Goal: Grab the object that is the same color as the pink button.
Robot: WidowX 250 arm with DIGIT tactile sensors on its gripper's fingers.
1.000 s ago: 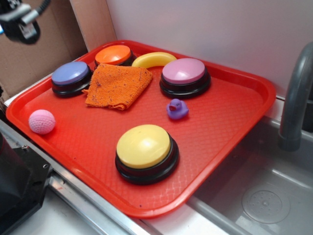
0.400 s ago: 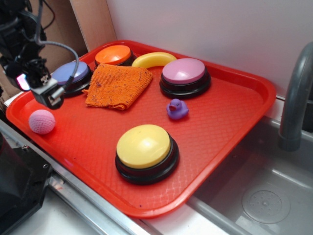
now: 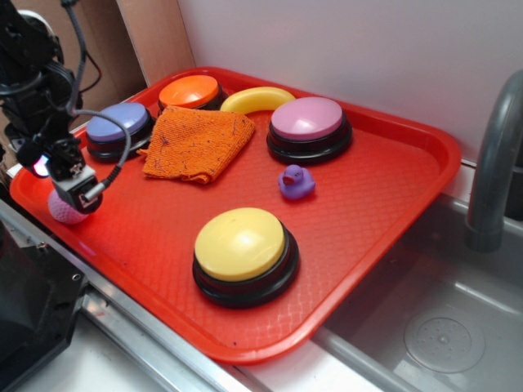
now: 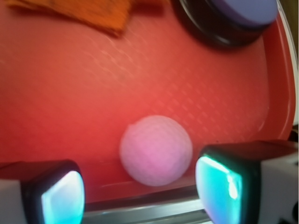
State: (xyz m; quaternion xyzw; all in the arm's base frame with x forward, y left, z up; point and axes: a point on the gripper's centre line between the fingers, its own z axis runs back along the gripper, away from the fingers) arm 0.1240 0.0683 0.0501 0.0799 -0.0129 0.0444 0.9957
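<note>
The small light-pink knitted ball (image 3: 64, 211) (image 4: 155, 150) lies near the front left edge of the red tray (image 3: 368, 212). My gripper (image 3: 67, 186) (image 4: 140, 189) hangs just above it, open, and partly hides it in the exterior view. In the wrist view the ball sits between the two fingertips and slightly ahead of them, nearer the right pad (image 4: 219, 186), touching neither. The pink button (image 3: 308, 126), with a pale pink dome on a black base, stands at the back of the tray, far from the gripper.
On the tray also stand a lavender-blue button (image 3: 118, 129) (image 4: 233, 18), an orange button (image 3: 190, 91), a yellow button (image 3: 243, 253), an orange cloth (image 3: 196, 143), a banana (image 3: 255, 100) and a purple duck (image 3: 295, 182). The tray rim (image 4: 275, 84) is just beside the ball. A sink and faucet (image 3: 494, 171) lie to the right.
The gripper has come down from the upper left past the lavender-blue button to just over the pink ball. The ball and the other things have not moved.
</note>
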